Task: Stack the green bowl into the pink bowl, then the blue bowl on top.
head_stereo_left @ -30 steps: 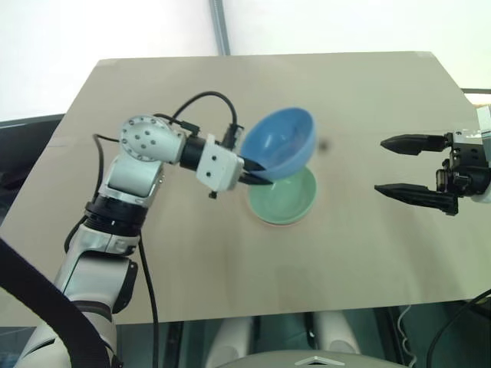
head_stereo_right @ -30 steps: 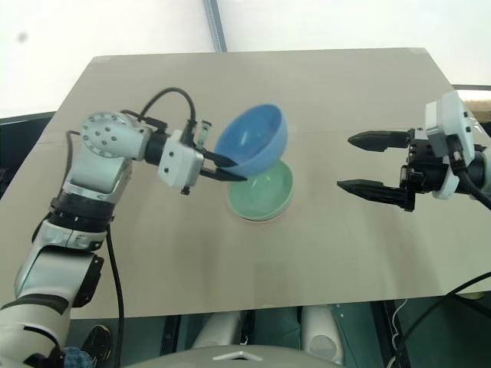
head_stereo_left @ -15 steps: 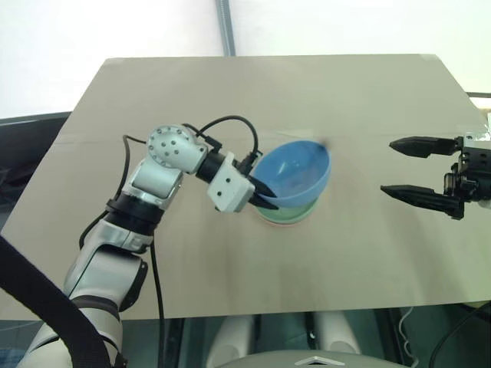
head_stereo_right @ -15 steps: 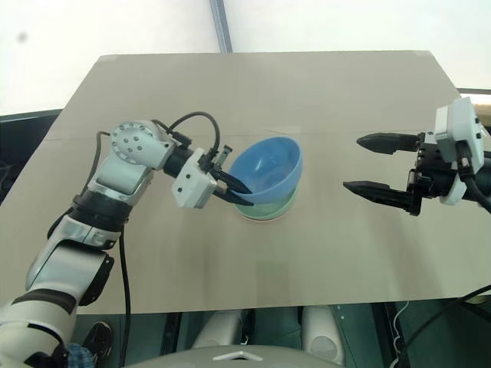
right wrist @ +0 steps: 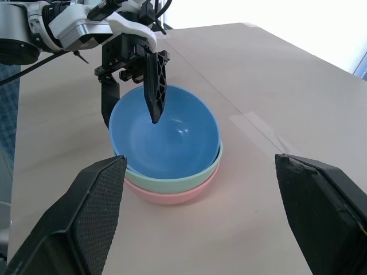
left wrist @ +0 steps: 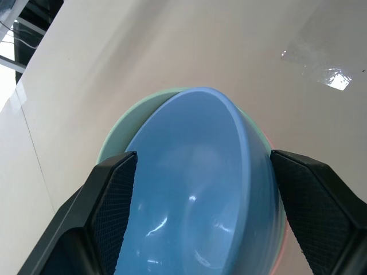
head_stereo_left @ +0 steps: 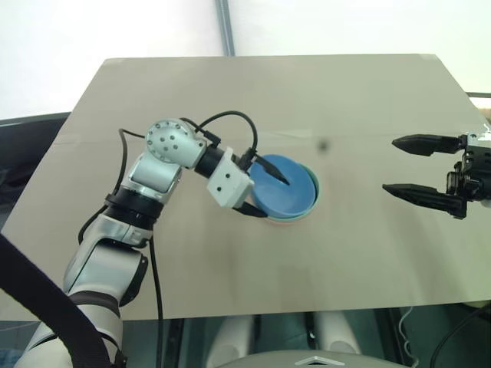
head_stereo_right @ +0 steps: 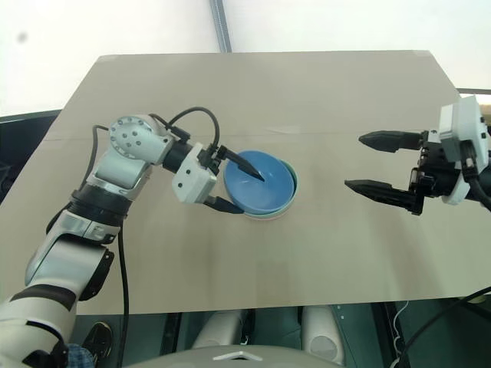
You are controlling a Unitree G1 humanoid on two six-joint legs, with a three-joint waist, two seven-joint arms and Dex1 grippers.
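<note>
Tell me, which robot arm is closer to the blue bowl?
Left. The left end effector straddles the blue bowl's rim, open. The right end effector hangs open far off to the side.

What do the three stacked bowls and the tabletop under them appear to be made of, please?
The blue bowl, green bowl and pink bowl look like smooth moulded plastic: thin uniform walls, flat colour, small glossy highlights inside the blue one. The table looks like a beige laminate or coated board with a soft sheen; its core cannot be told.
</note>
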